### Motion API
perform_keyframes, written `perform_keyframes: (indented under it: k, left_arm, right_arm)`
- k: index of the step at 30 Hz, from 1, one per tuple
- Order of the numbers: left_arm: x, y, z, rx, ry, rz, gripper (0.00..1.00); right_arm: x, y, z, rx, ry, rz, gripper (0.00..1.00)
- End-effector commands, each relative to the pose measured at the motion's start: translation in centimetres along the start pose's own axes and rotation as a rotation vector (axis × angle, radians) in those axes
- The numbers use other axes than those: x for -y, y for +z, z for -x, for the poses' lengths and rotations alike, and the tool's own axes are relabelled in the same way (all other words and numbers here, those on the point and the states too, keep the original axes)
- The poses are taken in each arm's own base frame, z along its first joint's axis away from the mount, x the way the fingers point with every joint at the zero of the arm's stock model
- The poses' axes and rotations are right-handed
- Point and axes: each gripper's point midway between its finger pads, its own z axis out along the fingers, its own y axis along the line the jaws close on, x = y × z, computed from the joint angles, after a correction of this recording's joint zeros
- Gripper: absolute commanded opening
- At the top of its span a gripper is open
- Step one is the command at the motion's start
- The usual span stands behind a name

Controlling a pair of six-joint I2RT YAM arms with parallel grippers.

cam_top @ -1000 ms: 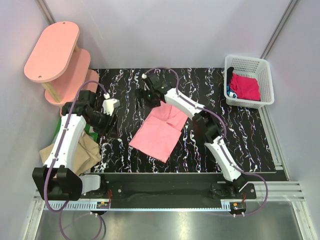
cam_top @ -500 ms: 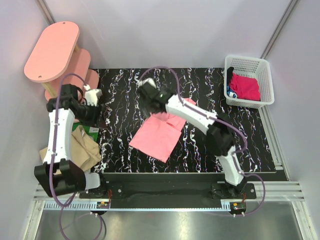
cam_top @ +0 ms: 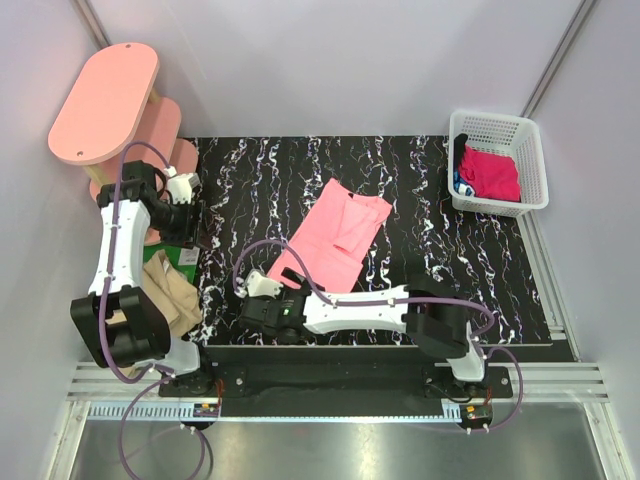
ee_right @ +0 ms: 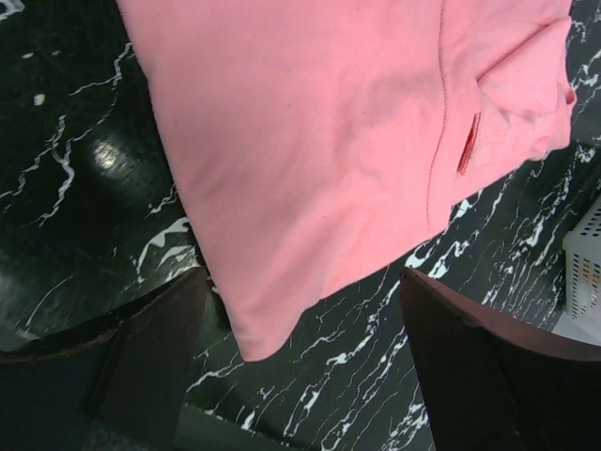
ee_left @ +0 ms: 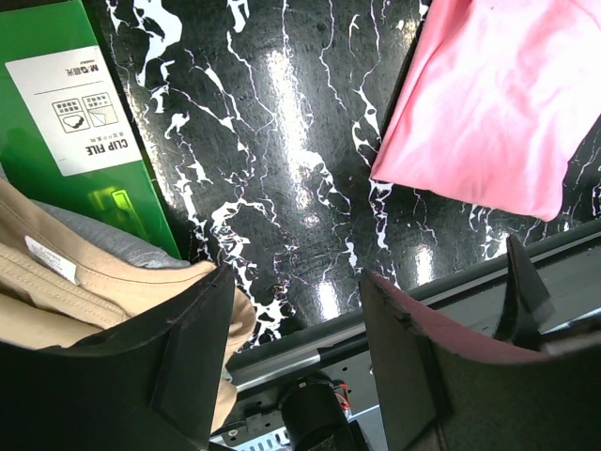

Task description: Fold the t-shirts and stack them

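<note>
Spread and empty, left fingers and right fingers; right arm low, stretched leftward.

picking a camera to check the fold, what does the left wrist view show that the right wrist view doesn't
Only left wrist: the flat green clip-file pack and the tan-beige cloth t-shirt beside it. Only right wrist: a corner of the white plastic lattice basket and the small red tag on the light salmon-pink cloth t-shirt. Both: that t-shirt, lying on the black white-veined marble tabletop.
</note>
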Motion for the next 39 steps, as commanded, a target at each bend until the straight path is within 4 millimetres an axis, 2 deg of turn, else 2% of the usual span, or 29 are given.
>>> perform_keyframes:
  k: [1,5,11,17,20,32,35,39]
  left_arm:
    - [0.7,-0.9,0.9,0.052,0.004,-0.017,0.6]
    - [0.8,-0.9,0.8,0.053,0.005,-0.018,0.61]
    - [0.8,-0.9,0.8,0.054,0.007,-0.021,0.61]
    - [0.9,-1.1,0.9,0.06,0.013,-0.018,0.61]
    - [1.0,-1.3,1.2,0.068,0.017,-0.02,0.61]
    - [1.5,-2.1,1.7,0.091,0.024,-0.026,0.61]
    - [1.4,-2.1,1.8,0.091,0.023,-0.027,0.61]
    - [1.5,-2.1,1.9,0.093,0.021,-0.031,0.62]
  right_arm:
    - [0.0,1.6,-0.5,-0.009,0.005,-0.107,0.9]
    - [-1.5,1.6,-0.3,-0.004,0.007,-0.077,0.89]
    - [-4.1,2.9,0.0,-0.016,-0.009,-0.051,0.88]
    - [-4.9,3.9,0.0,-0.02,-0.005,-0.073,0.82]
    - [-5.0,4.7,-0.8,-0.026,-0.025,-0.102,0.75]
    - [-5.1,8.1,-4.9,-0.107,-0.043,-0.118,0.66]
    - [-5.6,8.9,-5.9,-0.126,-0.042,-0.108,0.61]
    - [-6.2,9.2,-6.0,-0.139,-0.019,-0.071,0.47]
